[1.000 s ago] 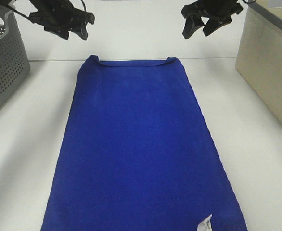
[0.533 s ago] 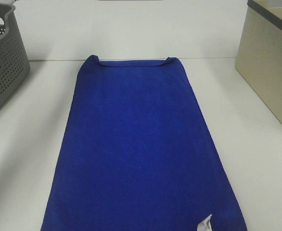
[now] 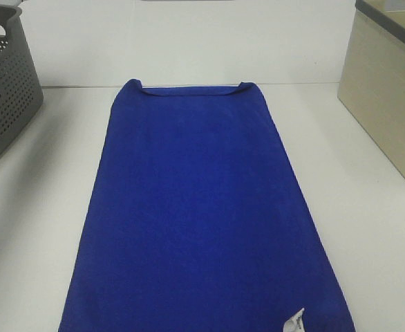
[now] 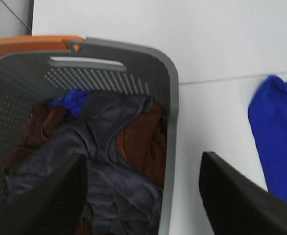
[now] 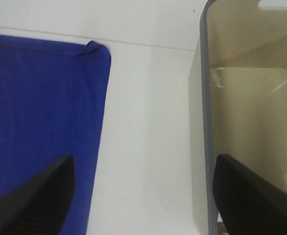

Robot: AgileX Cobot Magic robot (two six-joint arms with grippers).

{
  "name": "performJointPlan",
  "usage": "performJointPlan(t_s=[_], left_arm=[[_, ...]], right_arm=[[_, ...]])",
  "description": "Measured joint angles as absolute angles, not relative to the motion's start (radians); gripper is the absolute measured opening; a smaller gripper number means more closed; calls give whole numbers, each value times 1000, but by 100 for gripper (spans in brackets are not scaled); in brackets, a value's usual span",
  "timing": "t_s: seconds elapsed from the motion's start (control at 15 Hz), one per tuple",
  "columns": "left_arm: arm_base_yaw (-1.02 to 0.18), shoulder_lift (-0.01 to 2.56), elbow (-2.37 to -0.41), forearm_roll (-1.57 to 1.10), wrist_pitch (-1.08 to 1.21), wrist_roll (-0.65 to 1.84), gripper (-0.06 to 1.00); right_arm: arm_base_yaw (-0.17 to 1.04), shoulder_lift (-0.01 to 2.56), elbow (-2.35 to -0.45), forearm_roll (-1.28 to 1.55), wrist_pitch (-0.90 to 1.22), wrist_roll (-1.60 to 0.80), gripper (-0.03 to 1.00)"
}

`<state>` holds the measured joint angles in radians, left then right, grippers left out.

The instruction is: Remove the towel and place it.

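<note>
My right gripper [image 5: 142, 196] hung open, its two dark fingers [image 5: 33, 200] spread wide apart with nothing between them. One finger sat over the towel [image 5: 40, 112], which lay flat on the white table [image 5: 148, 127], one corner slightly curled up. The other finger sat over the beige bin [image 5: 251, 112], which stood just beside the towel's edge, apart from it

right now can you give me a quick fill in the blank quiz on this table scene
1. The towel lying flat on the table is ____ in colour.
2. The grey basket holds ____.
3. The towel's small white tag sits at a ____ of it.
4. The beige bin stands on the ____ side in the high view.

Missing words: blue; clothes; corner; right
</note>
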<state>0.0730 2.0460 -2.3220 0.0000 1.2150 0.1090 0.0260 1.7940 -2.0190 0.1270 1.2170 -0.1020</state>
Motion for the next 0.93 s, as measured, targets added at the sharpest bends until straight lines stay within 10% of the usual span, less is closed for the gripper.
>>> performJointPlan(t_s=[0.93], left_arm=[[70, 557, -802, 87, 1018, 117, 62]], right_arm=[[26, 427, -849, 153, 1220, -102, 76]])
